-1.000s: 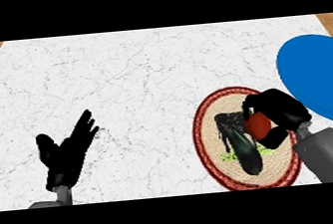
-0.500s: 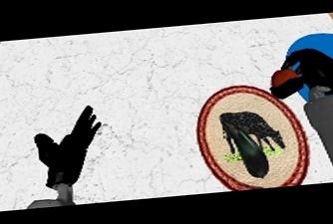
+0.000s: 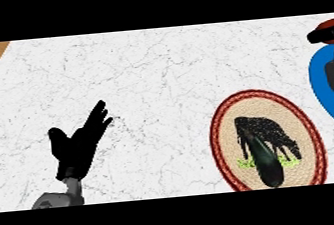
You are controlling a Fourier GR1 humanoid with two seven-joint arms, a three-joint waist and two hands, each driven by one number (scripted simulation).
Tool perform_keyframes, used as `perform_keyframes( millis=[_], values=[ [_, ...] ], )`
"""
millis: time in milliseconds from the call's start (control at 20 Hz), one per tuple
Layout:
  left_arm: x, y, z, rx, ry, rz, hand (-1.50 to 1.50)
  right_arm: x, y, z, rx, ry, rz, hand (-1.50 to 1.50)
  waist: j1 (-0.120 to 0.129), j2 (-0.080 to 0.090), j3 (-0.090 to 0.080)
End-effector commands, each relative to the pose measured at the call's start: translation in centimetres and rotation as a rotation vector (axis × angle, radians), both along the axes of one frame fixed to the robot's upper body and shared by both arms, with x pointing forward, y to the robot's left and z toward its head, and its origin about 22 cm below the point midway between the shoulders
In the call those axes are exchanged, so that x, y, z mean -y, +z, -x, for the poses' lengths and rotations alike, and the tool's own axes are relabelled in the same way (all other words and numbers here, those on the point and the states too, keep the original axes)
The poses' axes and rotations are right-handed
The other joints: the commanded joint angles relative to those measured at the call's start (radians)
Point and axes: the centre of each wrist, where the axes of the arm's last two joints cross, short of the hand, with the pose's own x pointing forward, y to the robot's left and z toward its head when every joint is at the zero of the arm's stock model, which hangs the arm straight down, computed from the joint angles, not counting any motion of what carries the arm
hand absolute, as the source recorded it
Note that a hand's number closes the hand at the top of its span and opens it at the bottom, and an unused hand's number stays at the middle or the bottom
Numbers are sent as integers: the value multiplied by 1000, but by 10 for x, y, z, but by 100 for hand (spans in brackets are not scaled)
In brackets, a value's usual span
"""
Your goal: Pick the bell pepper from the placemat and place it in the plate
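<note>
While the white marble counter point(image 3: 160, 85) fills most of the head view, with a strip of wood at its far left corner, the task's things crowd its right side. One of these is the blue plate point(image 3: 322, 88), cut off by the view's right edge and partly hidden behind the grey right forearm. Just beside it lies the round woven placemat point(image 3: 223, 129) with a red border and a dark animal picture; a dark green elongated vegetable point(image 3: 264, 160) rests on it.

Smaller, at the upper right corner, the right hand point(image 3: 328, 34) has its fingers curled round the red bell pepper point(image 3: 333, 23), of which only a red sliver shows above the black fingers. The hand appears to sit at or past the plate's far end, and height above it cannot be told.

To place well, bring the hand back over the plate's middle, lower until the pepper is close to the surface, then uncurl the fingers, so it does not roll off the rim.

At lower left the left hand point(image 3: 76, 145) rests, fingers straight and spread.
</note>
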Motion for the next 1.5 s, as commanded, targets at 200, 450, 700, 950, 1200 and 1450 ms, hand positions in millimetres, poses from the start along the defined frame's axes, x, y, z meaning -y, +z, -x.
perform_keyframes(
  millis=[200,450,700,950,1200,1450],
  values=[
    [0,-7,0,-49,-12,-18,0,-1,24,-14,296,-349,25,150,19,4,2],
    [4,-13,4,-67,-2,-16,0,4,27,-13,427,-418,95,150,-14,-9,3],
    [5,-17,10,-83,16,-3,0,19,-9,-5,380,-520,162,150,-36,-11,5],
    [-4,-14,13,-95,54,-13,0,51,-27,14,386,-627,261,150,-61,-24,7],
    [-12,-15,16,-97,92,-9,0,66,-60,32,392,-672,253,150,-81,-32,8],
    [-6,-29,21,-105,82,-10,0,83,-71,40,406,-691,260,150,-92,-32,7]
  ],
)
